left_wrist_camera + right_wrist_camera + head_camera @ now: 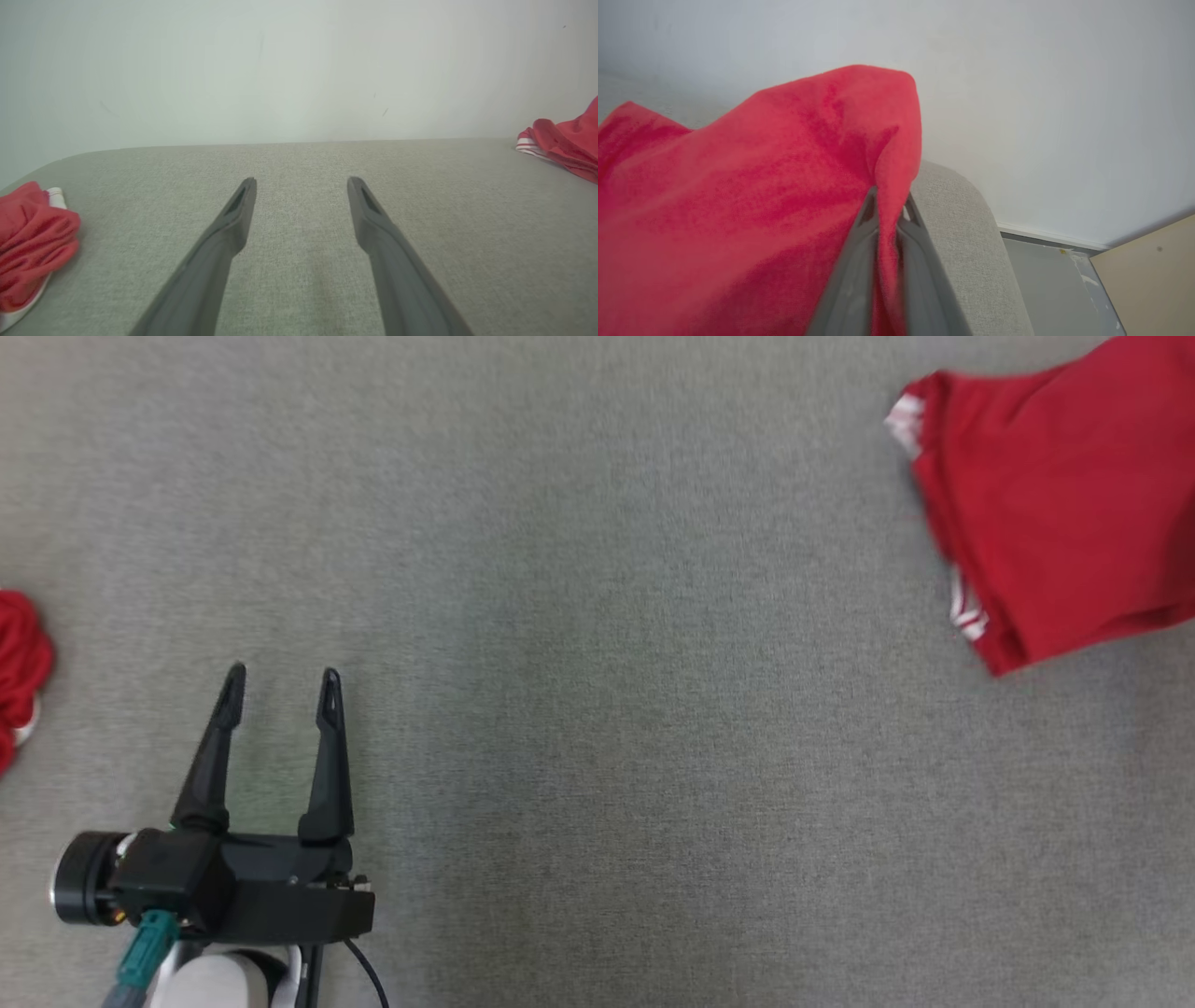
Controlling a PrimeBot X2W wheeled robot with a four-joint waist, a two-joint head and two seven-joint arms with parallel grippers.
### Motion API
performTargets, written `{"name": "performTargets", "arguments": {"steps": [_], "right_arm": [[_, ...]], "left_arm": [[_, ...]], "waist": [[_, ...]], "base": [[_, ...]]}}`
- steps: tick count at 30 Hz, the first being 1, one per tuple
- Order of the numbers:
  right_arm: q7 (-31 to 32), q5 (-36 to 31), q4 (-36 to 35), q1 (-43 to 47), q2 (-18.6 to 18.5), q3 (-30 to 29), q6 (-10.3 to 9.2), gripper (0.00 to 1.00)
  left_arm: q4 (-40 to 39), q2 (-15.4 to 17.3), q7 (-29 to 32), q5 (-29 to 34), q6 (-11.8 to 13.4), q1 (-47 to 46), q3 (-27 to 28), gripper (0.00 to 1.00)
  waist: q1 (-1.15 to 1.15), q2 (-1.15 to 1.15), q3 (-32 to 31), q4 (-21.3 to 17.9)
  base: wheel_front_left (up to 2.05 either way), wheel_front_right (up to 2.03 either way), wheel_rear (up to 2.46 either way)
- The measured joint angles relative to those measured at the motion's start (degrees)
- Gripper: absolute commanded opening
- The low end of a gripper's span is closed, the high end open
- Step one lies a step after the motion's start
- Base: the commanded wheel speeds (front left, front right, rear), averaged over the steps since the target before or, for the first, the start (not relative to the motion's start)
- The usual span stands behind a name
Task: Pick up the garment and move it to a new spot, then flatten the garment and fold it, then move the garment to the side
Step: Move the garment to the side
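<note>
The right pincer [891, 199] is clamped on a fold of the red garment [1064, 504] and holds it, seemingly raised, over the grey counter's [597, 616] right end, likely for carrying. The left pincer [280, 683] hangs wide open and empty, free to help flatten. Another red cloth [19, 663] lies bunched at the left.

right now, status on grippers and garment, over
Left gripper open, empty. Right gripper shut on garment, far right. Red bundle lies far left, apart from left gripper.
</note>
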Motion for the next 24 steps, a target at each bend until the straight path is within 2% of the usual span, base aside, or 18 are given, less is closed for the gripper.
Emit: {"name": "performTargets", "arguments": {"steps": [7,20,21,22,23,24], "right_arm": [[1.9,-0.8,1.1,-4.3,-3.4,1.2,0.0,0.0],[2.8,-2.5,4.2,-7.5,-4.3,1.7,0.0,0.0],[2.8,-2.5,4.5,-7.6,-4.3,1.6,0.0,0.13],[2.7,-2.7,4.9,-7.6,-4.3,1.6,0.0,0.48],[2.2,-3.1,5.2,-7.7,-4.3,1.5,0.0,1.0],[1.8,-3.5,5.5,-7.9,-4.3,1.4,0.0,1.0]], "left_arm": [[-4.4,0.6,0.0,0.1,-0.3,-0.9,0.6,1.0],[-7.2,1.2,0.0,0.1,-0.3,-1.3,0.5,1.0],[-7.2,1.2,0.0,0.1,-0.3,-1.3,0.5,1.0],[-7.2,1.2,0.0,0.1,-0.3,-1.2,0.6,1.0],[-7.2,1.2,0.0,0.1,-0.3,-1.2,0.6,1.0],[-7.1,1.2,0.0,0.1,-0.3,-1.2,0.6,1.0]], "waist": [[-0.01,0.0,3.8,-1.3],[-0.01,0.0,6.3,-2.4],[-0.01,0.0,6.3,-2.3],[-0.01,0.0,6.3,-2.3],[-0.01,0.0,6.3,-2.2],[-0.02,0.0,6.3,-2.2]], "base": [[0.0,0.0,0.0],[0.0,0.0,0.0],[0.0,0.0,0.0],[0.0,0.0,0.0],[0.0,0.0,0.0],[0.0,0.0,0.0]]}}
